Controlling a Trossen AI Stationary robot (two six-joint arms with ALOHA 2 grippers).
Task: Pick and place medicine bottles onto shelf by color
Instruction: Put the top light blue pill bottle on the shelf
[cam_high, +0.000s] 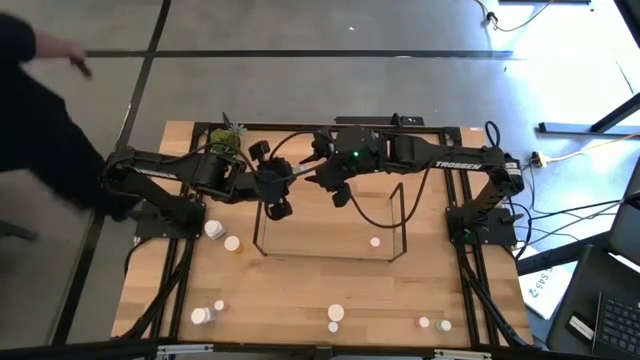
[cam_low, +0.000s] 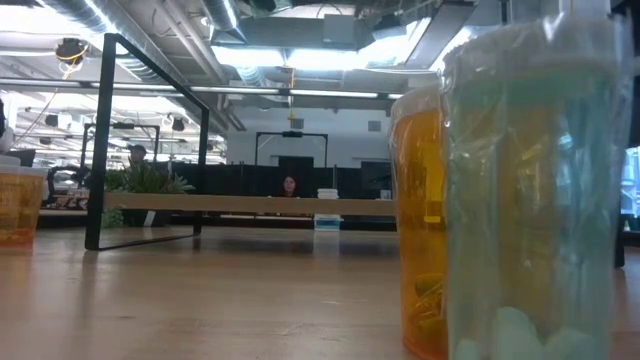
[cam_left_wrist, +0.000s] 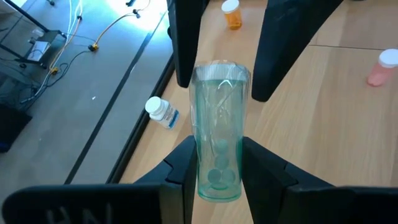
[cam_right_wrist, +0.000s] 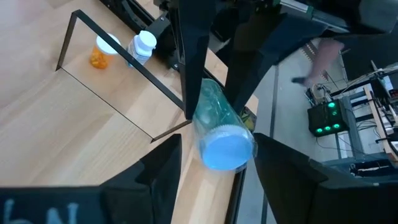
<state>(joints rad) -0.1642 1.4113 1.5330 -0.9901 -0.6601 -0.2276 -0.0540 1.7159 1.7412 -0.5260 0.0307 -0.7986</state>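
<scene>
A clear teal medicine bottle (cam_left_wrist: 217, 124) with a white cap (cam_right_wrist: 227, 148) hangs in the air between my two grippers, above the far side of the shelf (cam_high: 330, 256). My left gripper (cam_left_wrist: 217, 162) is shut on the end away from the cap. My right gripper (cam_right_wrist: 217, 155) is open, with one finger on each side of the cap end. Whether those fingers touch the cap does not show. Both grippers meet over the table's middle (cam_high: 303, 177). My left gripper pinches the teal bottle's body (cam_left_wrist: 217, 177) between its two fingers, at the end away from the cap, where a few pills lie. The fingers come from the table's left, slanting down. The bottle sticks out past them toward my right gripper, lifted clear of the table.
A white bottle (cam_high: 213, 230) and an orange one (cam_high: 233, 243) stand left of the shelf; a pink one (cam_high: 375, 241) stands inside it. Several more bottles (cam_high: 335, 314) line the near edge. A plant (cam_high: 228, 137) is at the far left, a person (cam_high: 40, 110) beyond.
</scene>
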